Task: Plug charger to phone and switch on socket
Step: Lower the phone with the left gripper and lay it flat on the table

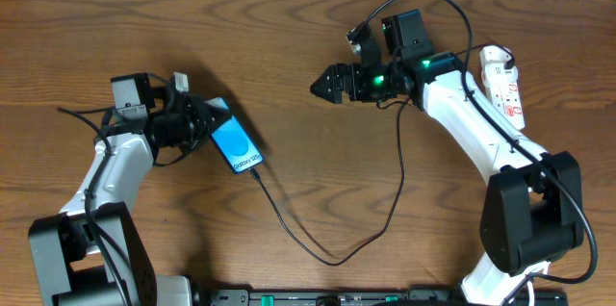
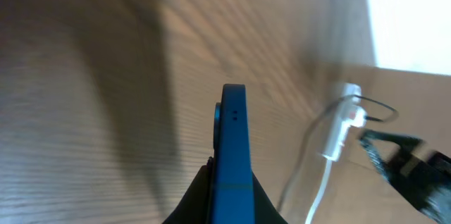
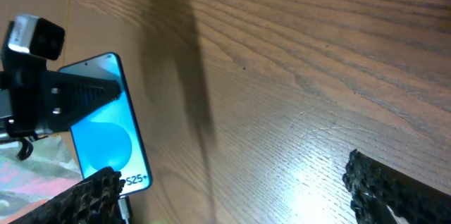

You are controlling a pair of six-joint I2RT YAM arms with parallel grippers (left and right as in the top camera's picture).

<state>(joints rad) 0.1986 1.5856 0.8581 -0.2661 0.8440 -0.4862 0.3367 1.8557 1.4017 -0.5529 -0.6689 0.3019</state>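
Observation:
The phone (image 1: pixel 238 145), its blue screen up, lies at the left and is gripped at its upper end by my left gripper (image 1: pixel 210 125). In the left wrist view the phone (image 2: pixel 232 146) stands edge-on between the shut jaws (image 2: pixel 231 196). The charger (image 1: pixel 337 260) loops across the table and its tip meets the phone's lower end. My right gripper (image 1: pixel 322 85) is open and empty, right of the phone; in its wrist view the open fingers (image 3: pixel 232 196) face the phone (image 3: pixel 106 122). The socket (image 1: pixel 505 83) lies at the far right.
The socket's white cord (image 2: pixel 331 146) shows in the left wrist view, with the right gripper dark beside it. The charger's loop lies near the table's front edge. Bare wood separates the two grippers.

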